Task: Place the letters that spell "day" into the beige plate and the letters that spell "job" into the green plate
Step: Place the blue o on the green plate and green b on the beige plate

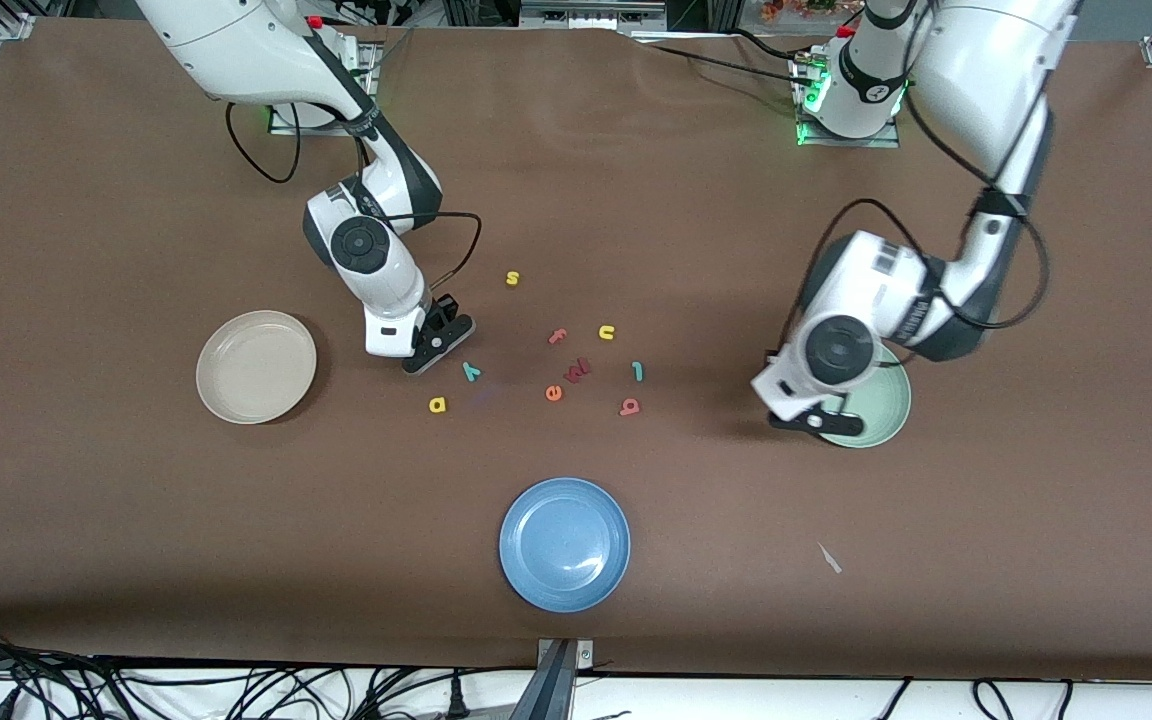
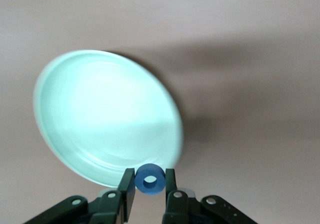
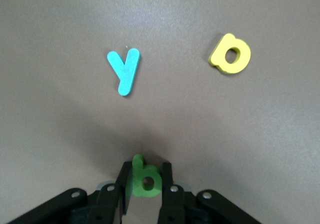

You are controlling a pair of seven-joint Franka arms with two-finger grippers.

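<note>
My right gripper (image 3: 146, 176) is shut on the green "d" (image 3: 145, 181), low at the table beside the teal "y" (image 3: 123, 70) and the yellow "a" (image 3: 230, 54). In the front view this gripper (image 1: 436, 345) stands between the beige plate (image 1: 256, 366) and the "y" (image 1: 472, 372), with the "a" (image 1: 437, 404) nearer the camera. My left gripper (image 2: 150, 181) is shut on the blue "o" (image 2: 150, 179) over the rim of the green plate (image 2: 100, 114). The light-blue "j" (image 1: 638, 372) and pink "b" (image 1: 629, 406) lie mid-table.
Other letters lie mid-table: a yellow "s" (image 1: 512, 278), a pink "f" (image 1: 557, 336), a yellow "u" (image 1: 607, 332), an orange "e" (image 1: 553, 393) and a dark red letter (image 1: 577, 371). A blue plate (image 1: 564, 543) sits nearer the camera.
</note>
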